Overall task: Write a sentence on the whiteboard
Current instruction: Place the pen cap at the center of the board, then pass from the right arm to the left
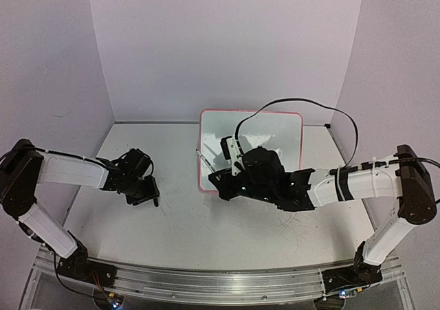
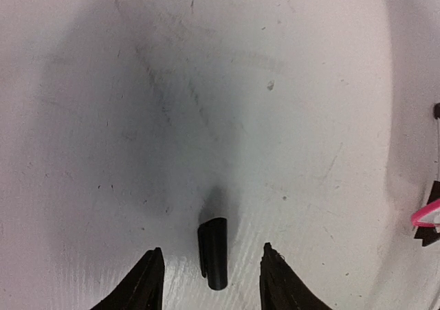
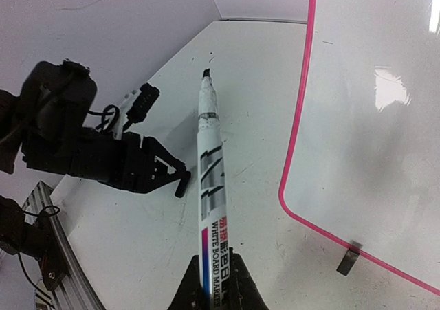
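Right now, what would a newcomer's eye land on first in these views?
First, the uncapped whiteboard marker clamped in the right gripper, its tip just off the left edge of the pink-framed whiteboard at the table's centre, which shows no writing. Next, the black marker cap lying on the table between the open fingers of the left gripper, off to the left.

Pink-framed whiteboard (image 1: 282,128) — blank, far-centre
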Controlling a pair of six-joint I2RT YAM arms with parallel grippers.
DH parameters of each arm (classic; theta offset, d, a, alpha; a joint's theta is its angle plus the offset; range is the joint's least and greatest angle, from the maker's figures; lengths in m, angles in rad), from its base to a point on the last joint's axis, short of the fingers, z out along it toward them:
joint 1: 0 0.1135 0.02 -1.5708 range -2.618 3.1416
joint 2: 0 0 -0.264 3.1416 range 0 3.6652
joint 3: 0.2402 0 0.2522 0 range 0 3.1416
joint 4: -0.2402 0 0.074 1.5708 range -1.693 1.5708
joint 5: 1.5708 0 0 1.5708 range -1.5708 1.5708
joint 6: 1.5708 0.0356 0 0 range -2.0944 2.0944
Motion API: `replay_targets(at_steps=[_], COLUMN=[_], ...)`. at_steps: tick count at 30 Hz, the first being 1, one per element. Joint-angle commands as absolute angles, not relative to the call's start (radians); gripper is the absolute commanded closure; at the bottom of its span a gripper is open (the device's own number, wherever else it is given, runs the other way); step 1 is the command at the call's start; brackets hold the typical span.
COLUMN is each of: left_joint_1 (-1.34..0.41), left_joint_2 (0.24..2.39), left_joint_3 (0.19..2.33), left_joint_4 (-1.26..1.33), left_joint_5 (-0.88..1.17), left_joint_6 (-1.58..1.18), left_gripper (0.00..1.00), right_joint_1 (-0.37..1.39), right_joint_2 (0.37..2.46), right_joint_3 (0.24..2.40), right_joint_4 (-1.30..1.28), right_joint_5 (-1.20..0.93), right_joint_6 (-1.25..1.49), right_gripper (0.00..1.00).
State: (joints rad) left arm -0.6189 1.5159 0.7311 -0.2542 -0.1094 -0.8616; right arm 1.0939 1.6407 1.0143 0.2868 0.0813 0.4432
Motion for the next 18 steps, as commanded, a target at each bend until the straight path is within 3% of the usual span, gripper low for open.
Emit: replay_targets(at_steps=[1, 7, 18], left_joint_1=[-0.624, -0.647, -0.767], left_joint_2=[1.333, 1.156, 1.337], left_joint_3=[0.766, 0.746, 0.831], left_joint_4=[-0.241, 0.222, 0.534], left_joint_5=[-0.114, 0.297, 0.454], left_joint_6=[-0.828, -0.778, -0.985], left_gripper=[0.43, 0.15, 0.12], right_joint_1=[1.087, 1.041, 1.037], right_joint_2=[1.578, 1.558, 1.516], right_joint_3=[0.987, 0.955, 0.962], right_joint_4=[0.316, 0.393, 0.449], right_joint_5=[0.097, -0.012, -0.052], right_joint_6=[0.413, 0.439, 0.373], right_gripper=[1.0, 1.0, 1.0])
